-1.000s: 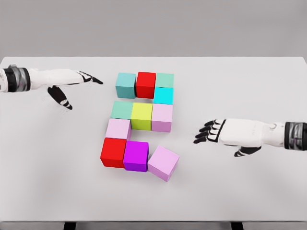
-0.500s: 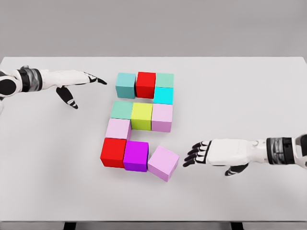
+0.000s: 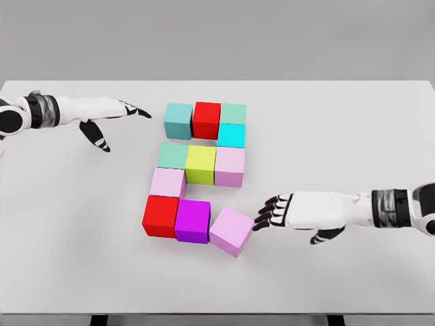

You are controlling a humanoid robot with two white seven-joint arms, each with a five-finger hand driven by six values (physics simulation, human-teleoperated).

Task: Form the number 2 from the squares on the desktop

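The left hand [image 3: 102,115] reaches over the far left of the white table [image 3: 353,122], fingers spread and holding nothing, its fingertips pointing at the teal cube [image 3: 178,121] but apart from it. That cube starts the far row, followed by a red cube [image 3: 206,119] and a green cube [image 3: 233,113], with a cyan cube [image 3: 231,135] just near of the green one. The middle row runs from a green-teal cube [image 3: 172,155] through a yellow cube [image 3: 200,164] to a pale pink cube [image 3: 230,166]. Near of the row's left end sits another pale pink cube [image 3: 167,182]. The near row has a second red cube [image 3: 160,216], then a magenta cube [image 3: 193,221] touching it, then a lilac cube [image 3: 232,231] turned askew, its corner beside the magenta one. The right hand [image 3: 299,212] lies low over the table at the right, fingers slightly curled and apart, gripping nothing, its dark fingertips [image 3: 262,221] at the lilac cube's right edge
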